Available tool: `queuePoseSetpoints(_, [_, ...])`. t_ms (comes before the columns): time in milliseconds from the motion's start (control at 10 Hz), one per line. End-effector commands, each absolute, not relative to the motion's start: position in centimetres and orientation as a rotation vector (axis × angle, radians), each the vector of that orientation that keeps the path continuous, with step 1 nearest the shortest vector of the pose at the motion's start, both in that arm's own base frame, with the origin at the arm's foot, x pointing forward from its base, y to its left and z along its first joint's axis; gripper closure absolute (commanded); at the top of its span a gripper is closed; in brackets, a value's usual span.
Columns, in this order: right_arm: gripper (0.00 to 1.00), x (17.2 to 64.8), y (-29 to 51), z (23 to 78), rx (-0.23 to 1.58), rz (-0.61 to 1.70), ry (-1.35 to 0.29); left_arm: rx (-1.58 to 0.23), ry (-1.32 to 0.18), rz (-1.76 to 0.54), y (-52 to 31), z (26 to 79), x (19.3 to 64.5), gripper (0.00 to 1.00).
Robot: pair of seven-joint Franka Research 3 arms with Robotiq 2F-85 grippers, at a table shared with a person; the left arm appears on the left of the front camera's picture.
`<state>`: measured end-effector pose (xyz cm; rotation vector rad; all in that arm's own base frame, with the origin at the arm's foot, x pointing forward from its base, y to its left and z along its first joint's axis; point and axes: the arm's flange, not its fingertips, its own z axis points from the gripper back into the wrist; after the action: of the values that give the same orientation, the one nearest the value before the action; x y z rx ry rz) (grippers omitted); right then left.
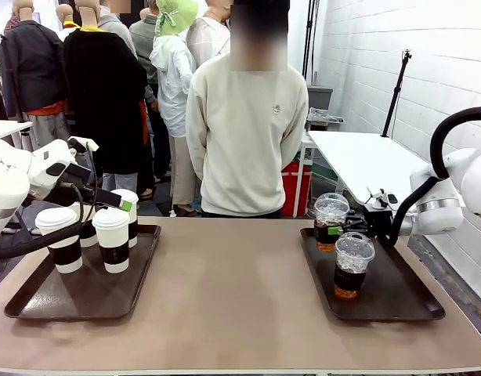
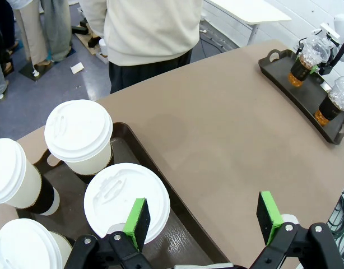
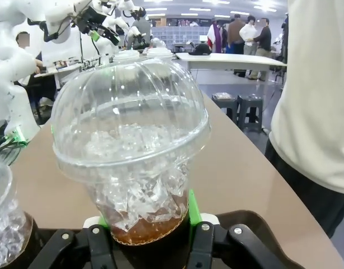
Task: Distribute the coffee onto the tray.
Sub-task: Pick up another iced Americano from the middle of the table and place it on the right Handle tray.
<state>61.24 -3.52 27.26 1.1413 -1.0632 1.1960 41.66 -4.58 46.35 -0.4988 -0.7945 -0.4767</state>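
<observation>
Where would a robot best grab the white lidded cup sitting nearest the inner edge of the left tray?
Probably around the dark sleeve, below the lid, coming level from the open table side. The white lidded cup stands upright; the left gripper hangs open above it, and other cups crowd its far side.

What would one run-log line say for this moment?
left gripper: open above hot cups | right gripper: shut on iced coffee | person: standing opposite

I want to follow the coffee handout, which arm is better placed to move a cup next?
Right, probably. The right gripper is already shut on an iced coffee over the right tray, while the left gripper hangs open above the lidded paper cups, holding nothing.
</observation>
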Motion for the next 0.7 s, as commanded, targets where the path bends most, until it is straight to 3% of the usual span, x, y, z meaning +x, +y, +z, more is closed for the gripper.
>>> queuePoseSetpoints(0, [0.46, 60.9, -3.8, 27.3, 1.169, 1.188, -1.142, -0.489, -0.787, -0.487, -4.4, 46.6, 41.7, 0.0])
queuePoseSetpoints(600, [0.46, 61.4, -4.2, 24.0, 1.172, 1.192, -1.15, -0.489, -0.787, -0.487, -4.4, 46.6, 41.7, 0.0])
